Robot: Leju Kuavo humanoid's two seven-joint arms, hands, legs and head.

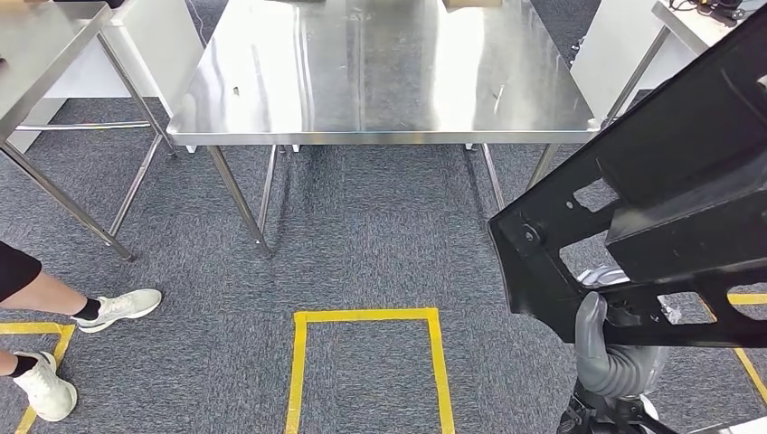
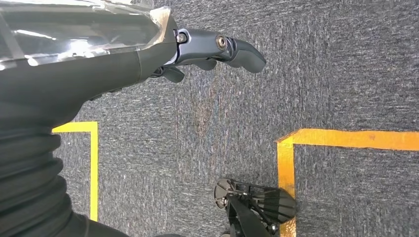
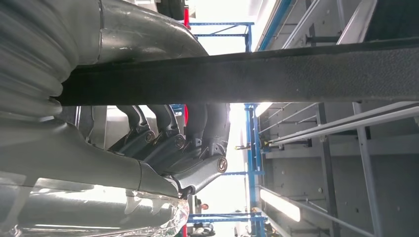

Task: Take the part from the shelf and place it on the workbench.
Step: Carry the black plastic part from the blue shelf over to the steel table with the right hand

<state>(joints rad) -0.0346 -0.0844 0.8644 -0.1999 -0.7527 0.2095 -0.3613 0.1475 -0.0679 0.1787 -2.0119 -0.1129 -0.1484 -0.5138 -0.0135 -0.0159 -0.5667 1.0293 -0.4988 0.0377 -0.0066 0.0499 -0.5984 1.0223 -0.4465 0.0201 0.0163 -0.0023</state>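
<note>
The right hand (image 1: pixel 604 348) grips the large black plastic frame part (image 1: pixel 669 199), fingers (image 3: pixel 168 140) curled around its bar; the left hand (image 2: pixel 148 54) holds nothing, fingers (image 2: pixel 242 52) loosely extended.

Workshop, steel workbench (image 1: pixel 380 81), yellow floor tape (image 1: pixel 366 316), blue racking (image 3: pixel 249 128)

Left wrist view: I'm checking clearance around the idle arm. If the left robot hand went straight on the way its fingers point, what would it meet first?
Probably the grey carpet floor. The left robot hand holds nothing, and nothing shows beyond its dark fingers except carpet, though depth is unclear.
</note>
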